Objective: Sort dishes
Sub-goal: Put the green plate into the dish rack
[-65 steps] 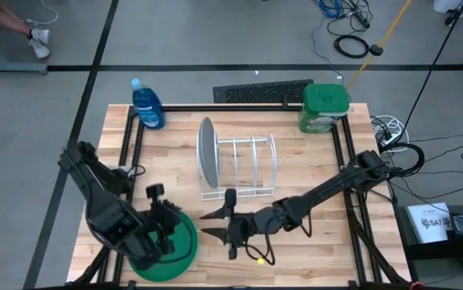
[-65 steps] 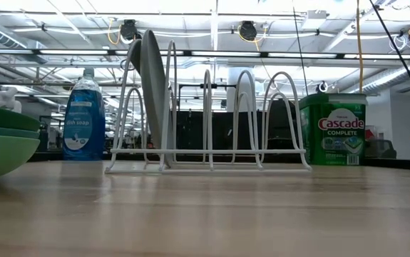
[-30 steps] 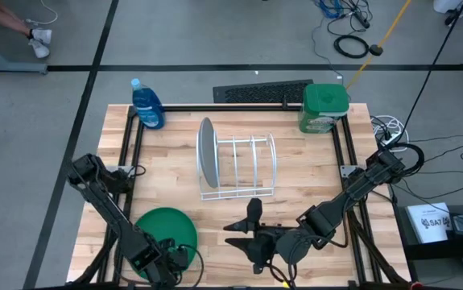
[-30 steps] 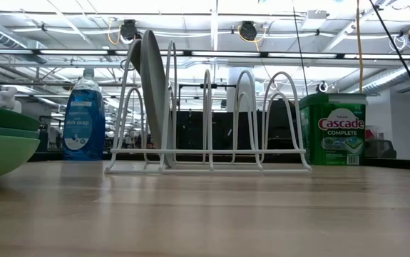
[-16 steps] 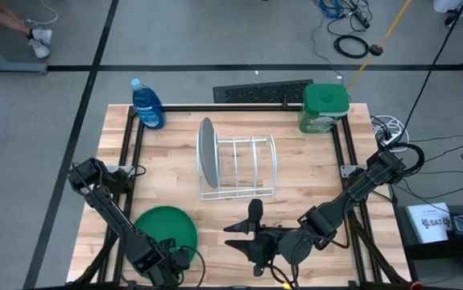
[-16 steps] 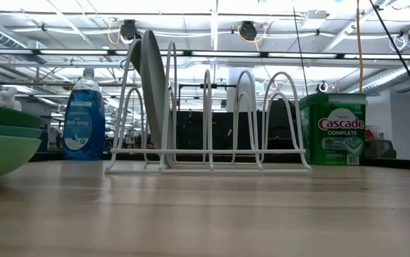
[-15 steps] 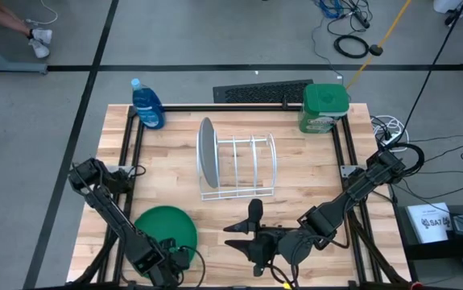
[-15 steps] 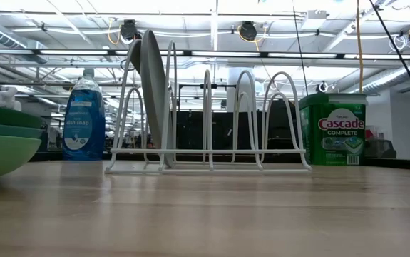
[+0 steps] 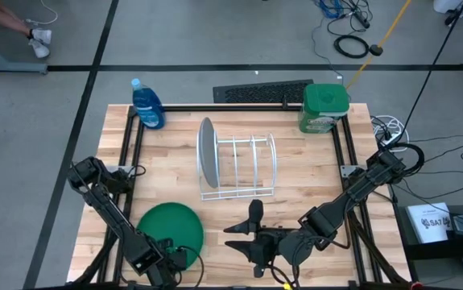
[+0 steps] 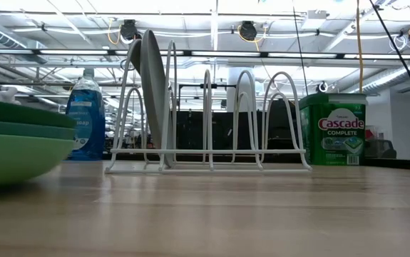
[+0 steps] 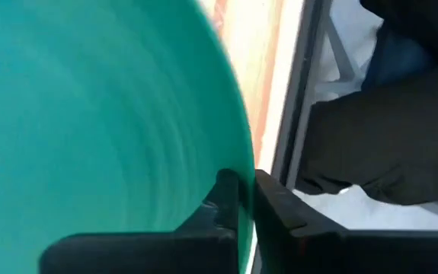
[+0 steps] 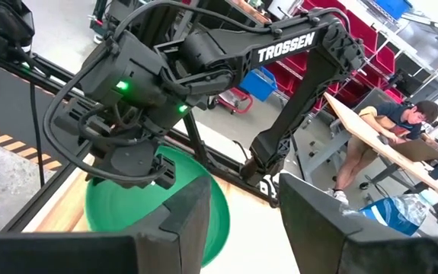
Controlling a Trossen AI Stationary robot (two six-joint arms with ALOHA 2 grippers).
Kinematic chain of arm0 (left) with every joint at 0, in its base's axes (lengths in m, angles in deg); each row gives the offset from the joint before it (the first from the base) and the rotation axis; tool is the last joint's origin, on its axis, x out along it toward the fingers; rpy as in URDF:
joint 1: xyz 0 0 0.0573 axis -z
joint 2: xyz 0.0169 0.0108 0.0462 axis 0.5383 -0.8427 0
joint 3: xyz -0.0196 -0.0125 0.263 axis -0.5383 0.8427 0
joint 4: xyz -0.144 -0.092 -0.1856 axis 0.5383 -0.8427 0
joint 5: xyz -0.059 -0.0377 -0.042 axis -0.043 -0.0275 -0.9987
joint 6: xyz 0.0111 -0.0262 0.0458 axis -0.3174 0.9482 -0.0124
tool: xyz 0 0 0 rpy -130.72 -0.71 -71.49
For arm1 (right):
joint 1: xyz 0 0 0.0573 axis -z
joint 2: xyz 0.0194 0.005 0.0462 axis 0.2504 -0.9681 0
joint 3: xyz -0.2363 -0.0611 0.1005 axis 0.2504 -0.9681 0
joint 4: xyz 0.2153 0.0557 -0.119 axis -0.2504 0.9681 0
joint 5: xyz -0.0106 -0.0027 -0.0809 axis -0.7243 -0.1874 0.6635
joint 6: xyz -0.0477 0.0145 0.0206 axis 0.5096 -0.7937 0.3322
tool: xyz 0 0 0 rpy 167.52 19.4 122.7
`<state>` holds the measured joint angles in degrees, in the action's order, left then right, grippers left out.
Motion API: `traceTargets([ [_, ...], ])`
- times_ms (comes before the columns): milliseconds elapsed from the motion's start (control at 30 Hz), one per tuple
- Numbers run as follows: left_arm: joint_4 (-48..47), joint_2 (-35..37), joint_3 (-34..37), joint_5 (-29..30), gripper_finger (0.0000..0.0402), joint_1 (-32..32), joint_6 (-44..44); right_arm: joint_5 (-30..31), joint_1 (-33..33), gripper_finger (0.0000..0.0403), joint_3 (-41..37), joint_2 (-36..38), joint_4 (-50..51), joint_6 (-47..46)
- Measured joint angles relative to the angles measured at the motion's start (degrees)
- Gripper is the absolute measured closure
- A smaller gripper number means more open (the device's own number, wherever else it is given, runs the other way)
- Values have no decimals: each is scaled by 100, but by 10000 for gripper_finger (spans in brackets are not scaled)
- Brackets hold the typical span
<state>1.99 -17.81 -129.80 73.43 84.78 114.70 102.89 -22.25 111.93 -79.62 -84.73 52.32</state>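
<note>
A stack of plates sits at the table's near left, with a dark green plate (image 9: 169, 228) on top. The low view shows it (image 10: 19, 114) over a teal plate (image 10: 19, 129) and a light green one (image 10: 12, 153). My left gripper (image 9: 172, 259) is at the stack's near edge, shut on a plate rim. A grey plate (image 9: 207, 151) stands on edge in the left slot of the white wire rack (image 9: 245, 165). My right gripper (image 9: 243, 238) hovers open over the table's near middle, pointing toward the stack, with nothing between its fingers. My left gripper pinches the near rim (image 11: 238, 183) of the green plate between its two fingers (image 11: 223, 204). It comes slanting down from the table's left side. Whether it has only the top plate, I cannot tell. The plate still lies on the stack.
A blue dish-soap bottle (image 9: 146, 105) stands at the far left corner and a green Cascade tub (image 9: 324, 107) at the far right. Black frame rails (image 9: 340, 153) run along the table's sides. Bare wood lies between rack and stack. A person (image 12: 390, 129) sits beyond the table.
The stack of plates has shifted a little toward the table's right. In the low view it now reaches farther across the picture. Both arms have moved.
</note>
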Motion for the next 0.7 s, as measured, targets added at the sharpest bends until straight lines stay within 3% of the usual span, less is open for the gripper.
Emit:
traceTargets([
  [133,-191,-2,-110,-170,391,-7,-30,0,0,255,0,0,0,0],
  [333,-1216,-11,-715,-162,400,-4,-183,0,0,255,0,0,4,0],
  [700,-3510,-13,-2689,975,401,46,-535,-1,0,255,0,0,4,2],
])
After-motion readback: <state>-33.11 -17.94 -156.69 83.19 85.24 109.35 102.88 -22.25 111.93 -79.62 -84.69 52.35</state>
